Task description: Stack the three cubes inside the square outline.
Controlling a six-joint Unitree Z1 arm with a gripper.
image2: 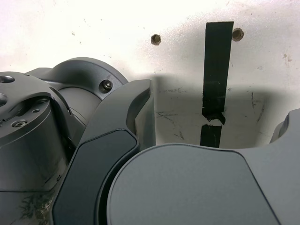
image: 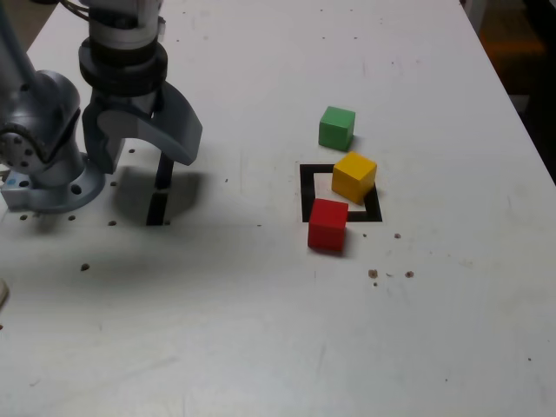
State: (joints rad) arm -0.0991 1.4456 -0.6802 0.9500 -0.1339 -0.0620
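Note:
The square outline (image: pixel 306 195) of black tape lies right of centre in the exterior view. On its far right corner rests the yellow cube (image: pixel 354 176), partly inside. A red cube (image: pixel 327 224) covers the outline's near edge. Just beyond the outline stands a green cube (image: pixel 336 128), apart from the others. My gripper (image: pixel 139 149) hangs at the exterior view's left, far from the cubes, jaws open and empty. In the wrist view the gripper (image2: pixel 211 123) spreads over bare table and tape; no cube shows there.
Two short black tape strips (image: pixel 160 189) (image2: pixel 216 70) lie under the gripper. The arm's grey base (image: pixel 43 169) stands at the exterior view's left edge. Small dark specks (image: pixel 373 274) dot the white table (image: pixel 261 330) near the red cube. The table's right edge runs along the exterior view's right.

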